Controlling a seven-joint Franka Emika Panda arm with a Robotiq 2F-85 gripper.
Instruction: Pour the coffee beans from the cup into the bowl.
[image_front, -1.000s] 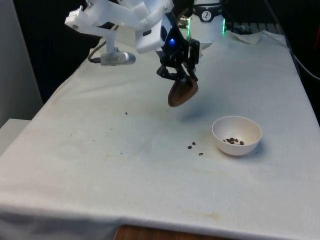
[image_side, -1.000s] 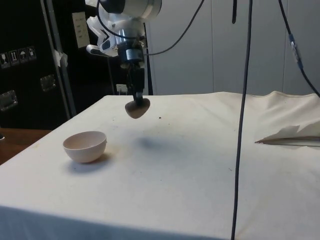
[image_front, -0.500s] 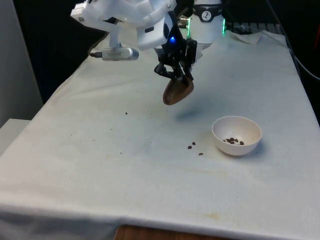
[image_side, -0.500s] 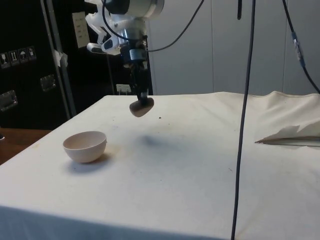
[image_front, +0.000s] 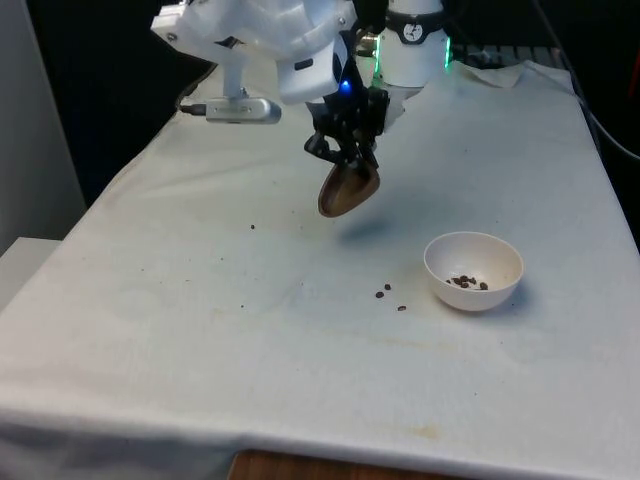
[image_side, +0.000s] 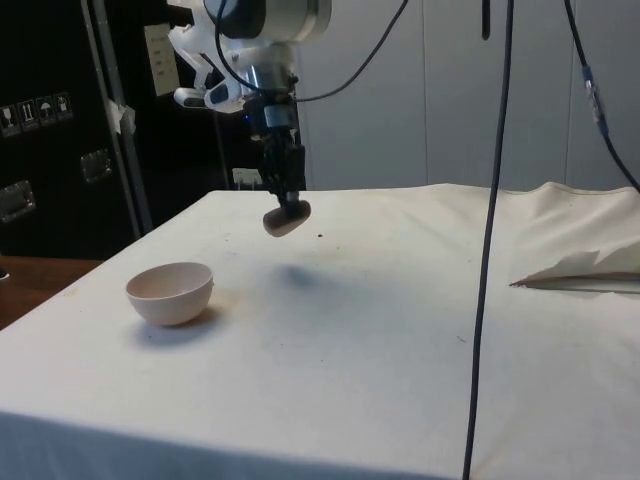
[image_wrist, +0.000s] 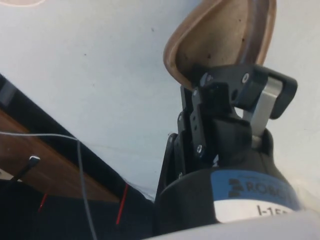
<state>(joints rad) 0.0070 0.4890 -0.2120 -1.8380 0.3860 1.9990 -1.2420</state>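
step: pour looks done, some spilled | gripper (image_front: 346, 160) clamped on brown cup (image_front: 348, 189), tilted in the air, well apart from white bowl (image_front: 473, 270) holding beans (image_front: 467, 283) | next: set cup down upright on cloth

The hand (image_wrist: 227, 92) clamps the rim of the brown cup (image_wrist: 220, 37) above the white cloth (image_wrist: 90, 75).

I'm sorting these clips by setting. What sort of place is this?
Probably a robotics lab, not a kitchen: a cloth-covered table before black curtains, dark cabinets and hanging cables at the side, and a gripper holding a brown cup near a white bowl.
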